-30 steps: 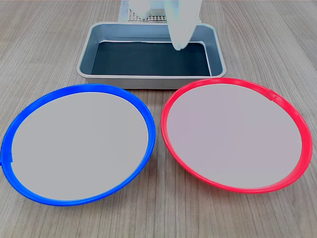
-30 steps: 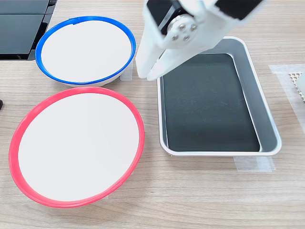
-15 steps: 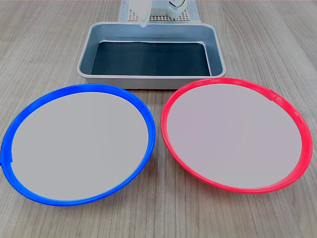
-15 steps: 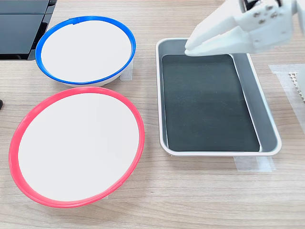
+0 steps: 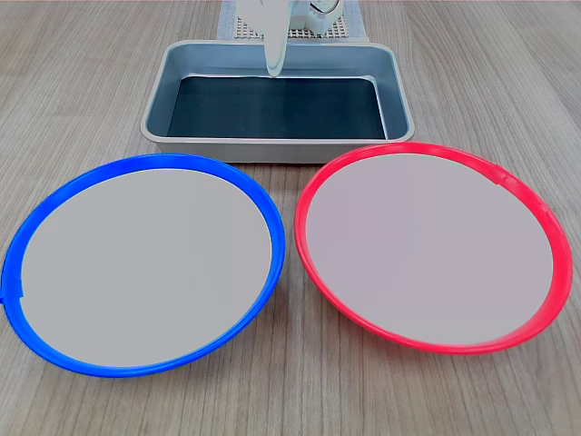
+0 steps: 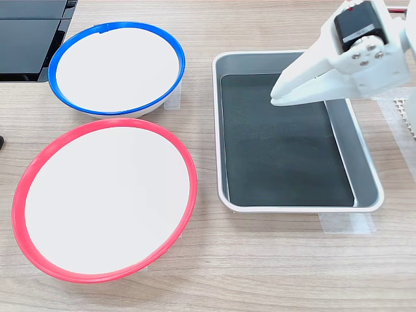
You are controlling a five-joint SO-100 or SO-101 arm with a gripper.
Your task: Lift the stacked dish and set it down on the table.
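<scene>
The red-rimmed dish [image 5: 427, 245] lies flat on the wood-grain table [image 5: 290, 391], at the first exterior view's right, beside the blue-rimmed plate and not on top of anything. In the second exterior view the red-rimmed dish [image 6: 107, 198] is at the lower left. My gripper [image 6: 274, 99] hangs over the grey tray, well away from the dish, shut with nothing between its white fingers. In the first exterior view the gripper [image 5: 274, 68] shows only as a white tip at the tray's far edge.
A blue-rimmed plate [image 5: 145, 259] sits next to the red one. The grey metal tray [image 6: 367, 175] with a dark bottom stands beyond both plates. Pale tape strips [image 6: 344, 224] are on the tabletop. A black panel [image 6: 29, 39] lies at the second exterior view's upper left.
The gripper swung away from the plates' side, across the tray toward the arm's base, then dipped a little lower over the tray. Both plates stayed put.
</scene>
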